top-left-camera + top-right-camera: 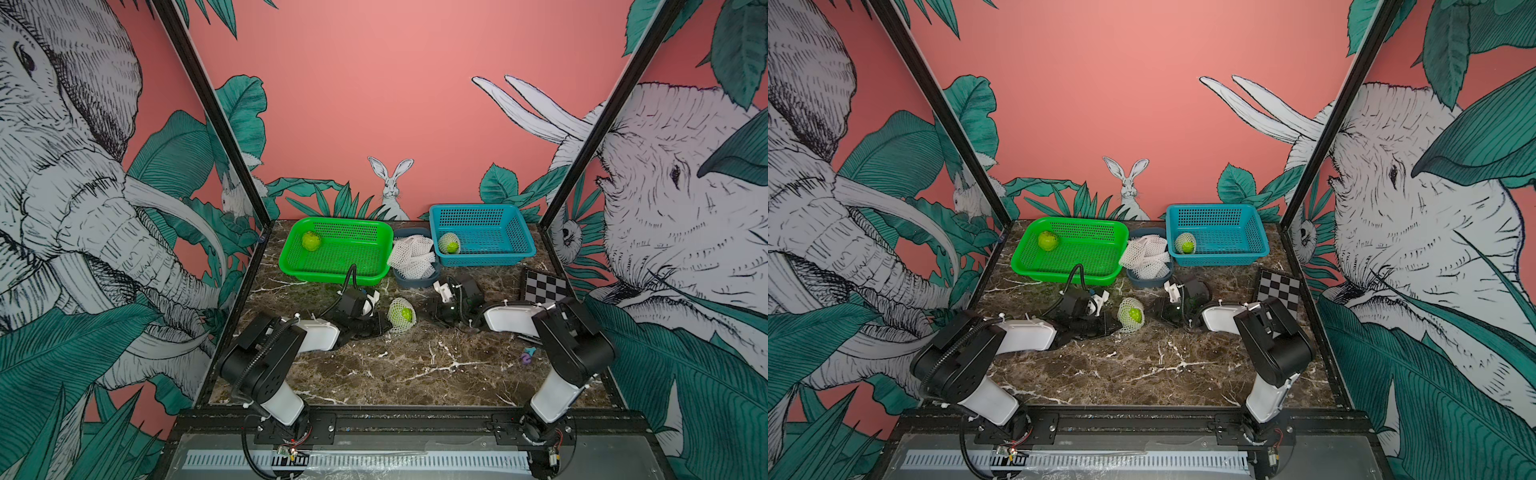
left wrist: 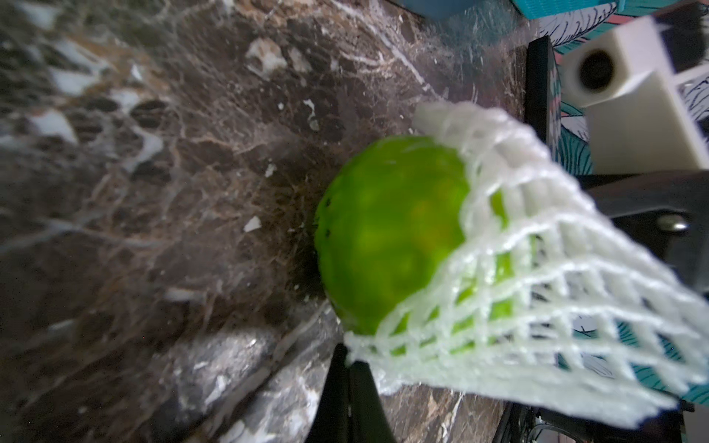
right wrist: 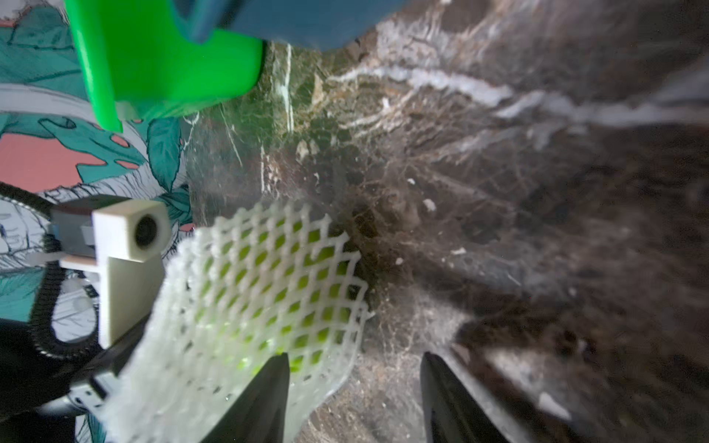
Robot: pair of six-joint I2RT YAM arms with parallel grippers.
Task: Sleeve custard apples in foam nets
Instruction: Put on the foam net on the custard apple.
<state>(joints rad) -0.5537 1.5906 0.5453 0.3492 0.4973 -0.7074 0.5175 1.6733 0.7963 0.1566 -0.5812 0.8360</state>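
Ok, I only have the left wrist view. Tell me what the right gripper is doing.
Observer: The right gripper is open, not closed on the foam net.
Operator: Report any bare fruit elsewhere.
Observer: One bare custard apple lies in the green basket.
Operator: Report what's finished.
Observer: The blue basket holds one netted custard apple.
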